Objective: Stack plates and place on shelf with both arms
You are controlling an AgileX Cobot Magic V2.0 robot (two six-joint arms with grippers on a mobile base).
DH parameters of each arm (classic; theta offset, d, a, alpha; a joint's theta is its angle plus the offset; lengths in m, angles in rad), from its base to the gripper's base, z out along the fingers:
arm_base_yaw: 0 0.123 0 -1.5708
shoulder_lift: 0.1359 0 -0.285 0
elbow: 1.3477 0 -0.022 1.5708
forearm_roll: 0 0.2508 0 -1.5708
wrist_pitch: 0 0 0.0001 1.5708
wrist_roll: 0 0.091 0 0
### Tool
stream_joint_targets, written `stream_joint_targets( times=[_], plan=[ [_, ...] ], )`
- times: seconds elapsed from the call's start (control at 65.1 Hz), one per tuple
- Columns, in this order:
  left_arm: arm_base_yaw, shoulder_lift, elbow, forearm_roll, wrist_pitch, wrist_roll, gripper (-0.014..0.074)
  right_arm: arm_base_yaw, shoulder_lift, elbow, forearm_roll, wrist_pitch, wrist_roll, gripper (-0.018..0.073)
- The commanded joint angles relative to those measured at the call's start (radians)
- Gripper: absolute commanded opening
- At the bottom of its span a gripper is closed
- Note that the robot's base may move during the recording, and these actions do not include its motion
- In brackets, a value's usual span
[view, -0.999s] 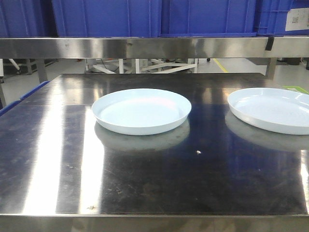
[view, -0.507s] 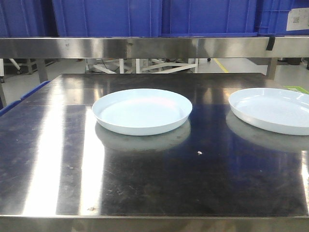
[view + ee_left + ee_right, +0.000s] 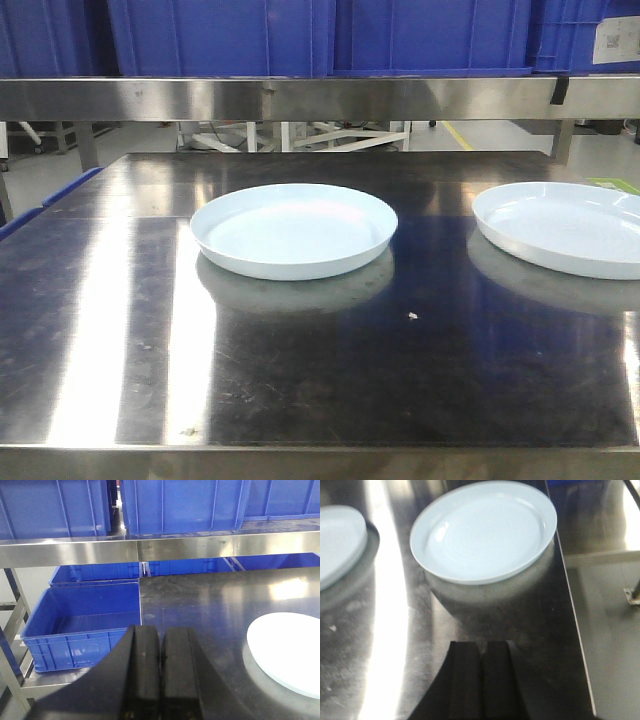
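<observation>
Two pale blue-white plates lie flat on the dark steel tabletop [image 3: 320, 380]. One plate [image 3: 293, 229] sits near the middle, the other plate [image 3: 565, 226] at the right edge of the front view. The shelf [image 3: 300, 98] runs across the back as a brushed steel rail. No arm shows in the front view. My left gripper [image 3: 161, 635] is shut and empty, left of the middle plate [image 3: 287, 652]. My right gripper [image 3: 482, 647] is shut and empty, short of the right plate [image 3: 482, 530]; the middle plate [image 3: 337, 542] shows at left.
Blue crates [image 3: 320, 35] stand on the shelf. Lower blue crates [image 3: 82, 627] sit left of the table. The table's right edge [image 3: 575, 615] drops to the floor [image 3: 615, 640] beside the right plate.
</observation>
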Motion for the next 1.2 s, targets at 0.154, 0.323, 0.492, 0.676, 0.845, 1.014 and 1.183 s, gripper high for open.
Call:
stream_joint_targets(
  times=[0.154,0.323,0.492,0.676,0.845,1.014,1.183],
  plan=[
    [0.002,0.005,-0.026,-0.001,-0.075,-0.007,0.0082,-0.004,0.268,-0.266,-0.113,0.129,-0.002,0.0057],
    [0.002,0.005,-0.026,-0.001,-0.075,-0.007,0.0082,-0.074,0.447,-0.405,-0.098,0.22,-0.002,0.0057],
    [0.002,0.005,-0.026,-0.001,-0.075,-0.007,0.0082,-0.18,0.618,-0.579,-0.076,0.343,-0.022,0.0057],
    [0.002,0.005,-0.026,-0.001,-0.075,-0.007,0.0082,-0.222,0.858,-0.84,-0.075,0.526,-0.029,0.0061],
    [0.002,0.005,-0.026,-0.001,-0.075,-0.007,0.0082,-0.222,1.034,-1.031,-0.075,0.53,-0.029,0.0104],
    [0.002,0.005,-0.026,-0.001,-0.075,-0.007,0.0082,-0.222,1.195,-1.18,-0.075,0.536,-0.033,0.0327],
    [0.002,0.005,-0.026,-0.001,-0.075,-0.007,0.0082,-0.222,1.304,-1.286,-0.075,0.577,-0.039,0.0373]
  ],
)
